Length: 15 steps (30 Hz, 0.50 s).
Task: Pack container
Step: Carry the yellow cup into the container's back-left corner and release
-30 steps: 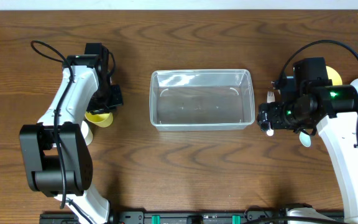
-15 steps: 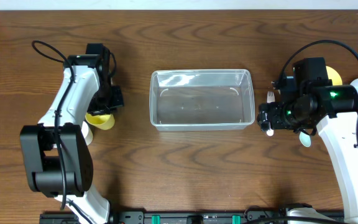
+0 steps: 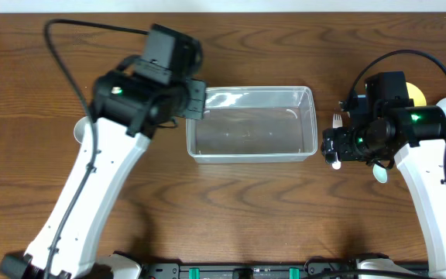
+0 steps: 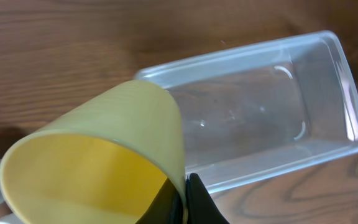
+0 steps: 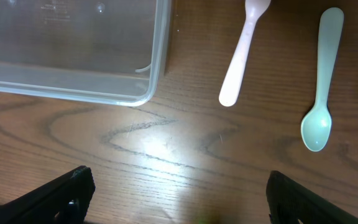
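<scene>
— Left gripper (image 4: 180, 198)?
— We list it pinched on the wall of a pale yellow plastic cup (image 4: 98, 149). Its fingers are mostly cut off at the frame edge. Just beyond the cup lies the clear rectangular plastic container (image 4: 347, 93). From overhead the cup is hidden beneath the gripper.
— Right gripper (image 5: 179, 180)?
— We log it spread wide, holding nothing. A container corner is ahead-left. Ahead-right are a white plastic utensil (image 5: 238, 62), head cut off, and a pale green plastic spoon (image 5: 321, 93).

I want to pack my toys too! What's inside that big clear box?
Nothing shows in the container, only brown table through its clear bottom. From overhead the left gripper covers one corner, and in the left wrist view the yellow cup hides that end.
</scene>
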Tool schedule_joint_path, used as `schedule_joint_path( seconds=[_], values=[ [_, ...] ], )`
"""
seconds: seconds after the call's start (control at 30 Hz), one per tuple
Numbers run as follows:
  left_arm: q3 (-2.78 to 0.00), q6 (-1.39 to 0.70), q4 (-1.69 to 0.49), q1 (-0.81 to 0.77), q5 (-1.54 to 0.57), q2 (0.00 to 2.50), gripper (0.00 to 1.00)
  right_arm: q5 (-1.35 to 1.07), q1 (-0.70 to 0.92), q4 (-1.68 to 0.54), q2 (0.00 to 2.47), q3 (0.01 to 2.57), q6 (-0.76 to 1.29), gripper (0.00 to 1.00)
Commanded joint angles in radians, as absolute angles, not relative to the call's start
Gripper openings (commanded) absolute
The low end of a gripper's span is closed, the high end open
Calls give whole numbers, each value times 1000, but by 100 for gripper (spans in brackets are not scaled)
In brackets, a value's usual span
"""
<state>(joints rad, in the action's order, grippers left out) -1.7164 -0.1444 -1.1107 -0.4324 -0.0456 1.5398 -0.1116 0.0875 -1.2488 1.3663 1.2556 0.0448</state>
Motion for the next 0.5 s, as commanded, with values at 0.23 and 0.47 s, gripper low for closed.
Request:
schedule_joint_path(
  seconds=[0.23,0.47],
  values=[
    [-1704,-124,-1048,-495,-45,1800,6,-102,99,-1254,1369,1274,44,90],
    [-1704,-124,-994,-494,-44,1929,6,-102,99,-1262,1369,1274,44,90]
  ],
)
